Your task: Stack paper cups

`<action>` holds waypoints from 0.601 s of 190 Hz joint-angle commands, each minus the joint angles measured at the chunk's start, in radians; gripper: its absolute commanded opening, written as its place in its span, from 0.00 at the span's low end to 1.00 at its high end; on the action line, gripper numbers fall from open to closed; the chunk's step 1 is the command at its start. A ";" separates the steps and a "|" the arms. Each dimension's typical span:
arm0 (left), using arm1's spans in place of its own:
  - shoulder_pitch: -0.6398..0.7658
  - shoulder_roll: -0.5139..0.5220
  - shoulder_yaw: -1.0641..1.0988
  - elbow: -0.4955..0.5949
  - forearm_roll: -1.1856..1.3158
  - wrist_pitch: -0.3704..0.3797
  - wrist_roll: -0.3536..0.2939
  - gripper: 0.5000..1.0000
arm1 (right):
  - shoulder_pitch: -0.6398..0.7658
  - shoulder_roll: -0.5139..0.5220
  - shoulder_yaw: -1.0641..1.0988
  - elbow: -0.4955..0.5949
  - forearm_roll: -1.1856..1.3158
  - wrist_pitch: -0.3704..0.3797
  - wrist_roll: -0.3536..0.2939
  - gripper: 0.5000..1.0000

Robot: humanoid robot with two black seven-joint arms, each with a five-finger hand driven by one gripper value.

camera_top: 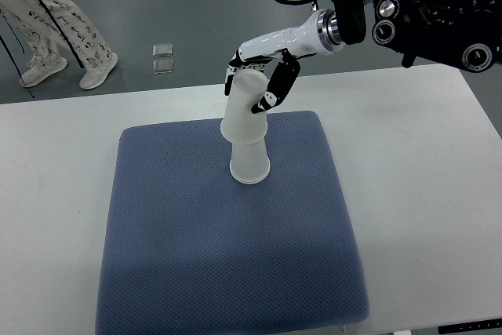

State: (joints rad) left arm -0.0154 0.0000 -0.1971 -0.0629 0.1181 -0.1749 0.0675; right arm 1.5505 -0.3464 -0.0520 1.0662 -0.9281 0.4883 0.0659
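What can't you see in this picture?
- Where the top cup meets the bottom cup: top view, white on white, so how deep it sits is unclear.
- Right hand: some fingers hidden behind the top cup.
- Person: cut off by the top edge above the legs.
- Left arm: not in view.

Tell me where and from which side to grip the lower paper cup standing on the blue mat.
Grip the lower paper cup around its bare side wall just above the rim resting on the blue mat. Come from the right or the near side: its upper part is covered by the upper cup, which the right robot hand holds from behind.
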 commanded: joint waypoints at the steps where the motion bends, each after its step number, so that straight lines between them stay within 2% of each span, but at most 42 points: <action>1: 0.000 0.000 -0.001 0.000 0.000 0.000 0.000 1.00 | 0.006 0.014 -0.012 -0.005 -0.002 -0.004 0.000 0.40; 114: 0.000 0.000 -0.001 0.000 0.000 0.000 0.000 1.00 | -0.010 0.040 -0.028 -0.022 -0.005 -0.020 0.000 0.50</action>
State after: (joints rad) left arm -0.0153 0.0000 -0.1978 -0.0629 0.1181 -0.1749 0.0675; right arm 1.5430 -0.3143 -0.0798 1.0450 -0.9326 0.4722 0.0659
